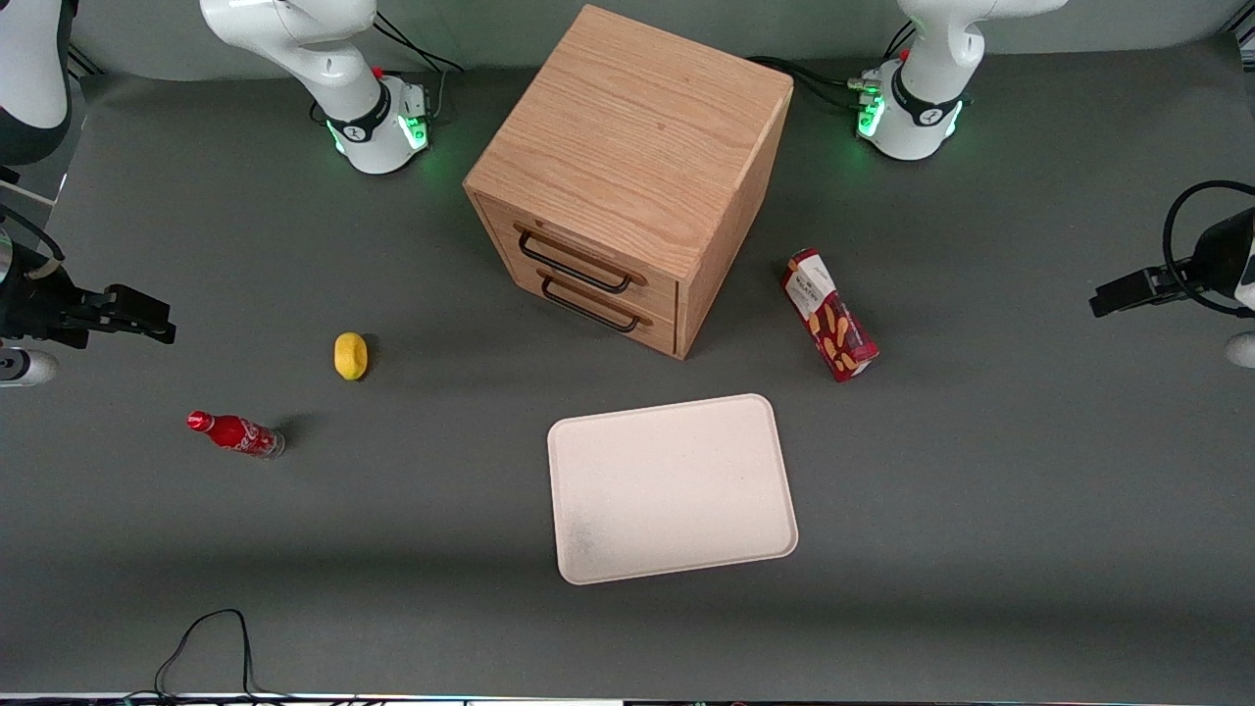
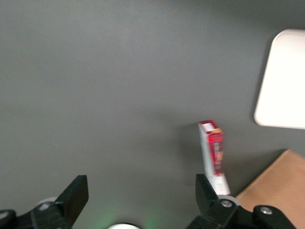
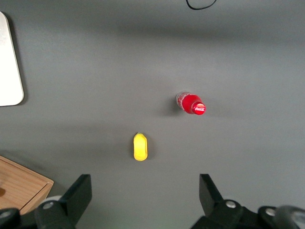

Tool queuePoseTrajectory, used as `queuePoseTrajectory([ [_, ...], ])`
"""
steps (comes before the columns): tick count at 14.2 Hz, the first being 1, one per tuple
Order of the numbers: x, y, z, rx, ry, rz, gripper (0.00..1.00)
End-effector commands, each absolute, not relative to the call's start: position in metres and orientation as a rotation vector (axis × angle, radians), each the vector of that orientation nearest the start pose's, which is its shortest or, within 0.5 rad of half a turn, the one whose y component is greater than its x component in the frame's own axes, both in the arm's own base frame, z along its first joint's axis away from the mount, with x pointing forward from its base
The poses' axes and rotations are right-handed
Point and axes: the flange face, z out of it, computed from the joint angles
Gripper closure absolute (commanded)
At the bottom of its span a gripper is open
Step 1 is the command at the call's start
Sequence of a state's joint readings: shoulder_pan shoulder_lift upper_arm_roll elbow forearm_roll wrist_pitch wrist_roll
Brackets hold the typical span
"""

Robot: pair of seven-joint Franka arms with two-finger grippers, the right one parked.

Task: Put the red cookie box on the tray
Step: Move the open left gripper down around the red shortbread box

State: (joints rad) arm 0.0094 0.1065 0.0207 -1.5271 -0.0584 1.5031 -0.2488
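Hovering high at the working arm's end of the worktop point(image 1: 980, 471), gripper point(image 2: 143, 200) pointing almost straight down above bare grey surface, fingers point(image 2: 76, 193) spread wide with nothing between them. Lying flat on the worktop beside the wooden drawer cabinet point(image 1: 627, 167), the red cookie box point(image 1: 829, 314): long, narrow, dark-red carton with a white label and orange biscuit pictures, angled, one end pointing toward the front camera. Seen from the left wrist too, red cookie box point(image 2: 213, 155) just beside one fingertip in the view, still down on the surface. Nearer the front camera than the cabinet, the tray point(image 1: 673, 487): cream-white, flat, rounded corners, low rim, nothing on it, well apart from the box. Open grey surface between box and tray. Toward the parked arm's end, a small yellow lemon-shaped thing point(image 1: 350, 355) and a little red cola bottle point(image 1: 235, 433) standing upright. Cabinet in light oak grain, two drawers with dark wire handles point(image 1: 574, 263).
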Motion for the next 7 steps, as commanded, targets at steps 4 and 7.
queuePoseTrajectory([
  [4,0.554,-0.116,0.571,-3.084,-0.759,0.306,0.0],
  [7,0.518,-0.181,0.568,-3.08,-0.685,0.277,0.0],
])
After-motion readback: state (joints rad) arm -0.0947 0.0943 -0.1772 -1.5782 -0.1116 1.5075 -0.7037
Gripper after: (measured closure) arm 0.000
